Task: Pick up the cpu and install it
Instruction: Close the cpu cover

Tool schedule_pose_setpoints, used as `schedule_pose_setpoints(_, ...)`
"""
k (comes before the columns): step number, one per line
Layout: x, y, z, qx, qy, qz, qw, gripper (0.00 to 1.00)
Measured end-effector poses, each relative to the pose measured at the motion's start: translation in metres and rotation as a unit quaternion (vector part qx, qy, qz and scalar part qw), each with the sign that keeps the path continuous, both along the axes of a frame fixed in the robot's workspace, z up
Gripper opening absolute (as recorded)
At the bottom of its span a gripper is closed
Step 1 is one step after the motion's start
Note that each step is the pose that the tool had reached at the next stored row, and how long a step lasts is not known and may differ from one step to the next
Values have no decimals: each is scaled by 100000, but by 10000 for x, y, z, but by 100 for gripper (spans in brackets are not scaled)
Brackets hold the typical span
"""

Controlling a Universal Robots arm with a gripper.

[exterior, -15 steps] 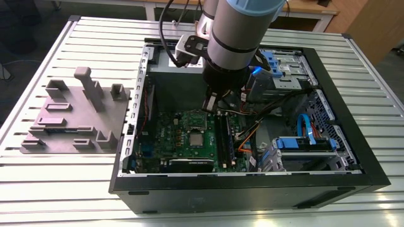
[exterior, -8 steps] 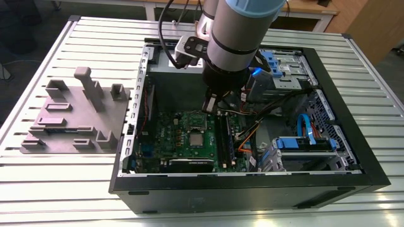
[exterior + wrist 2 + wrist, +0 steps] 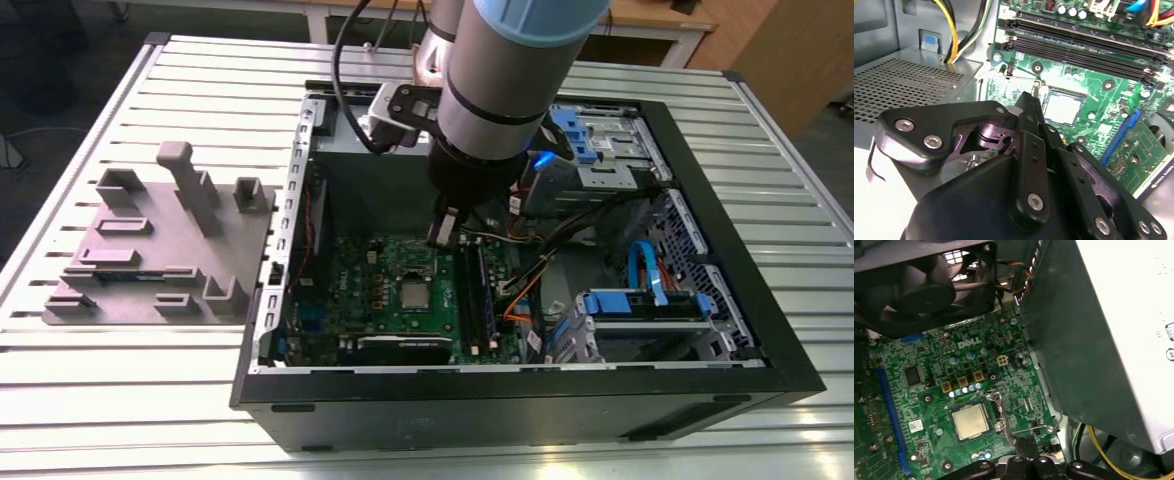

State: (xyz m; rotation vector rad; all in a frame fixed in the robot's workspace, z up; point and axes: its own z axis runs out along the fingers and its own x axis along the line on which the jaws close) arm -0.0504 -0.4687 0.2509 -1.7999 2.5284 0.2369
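Gripper (image 3: 1026,444): fingers (image 3: 1030,130) drawn together with nothing between them; hangs low inside the computer case (image 3: 534,405), just over the motherboard (image 3: 929,355).
cpu (image 3: 970,421): lies flat in its socket on the motherboard, silvery top up, near the fingertips but apart from them.
memory sticks (image 3: 1079,47): long, black, past the cpu in the second wrist view.
fan (image 3: 919,285): black, farther off across the board.
power supply (image 3: 1114,340): grey metal box alongside the arm.
fixture (image 3: 160,250): grey, outside the case on the slatted table (image 3: 134,400), well apart.
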Motion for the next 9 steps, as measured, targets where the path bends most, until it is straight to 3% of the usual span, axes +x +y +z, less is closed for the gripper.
schedule_pose_setpoints(9, 0, -62, -19, -217, -2, 260, 99999, 11)
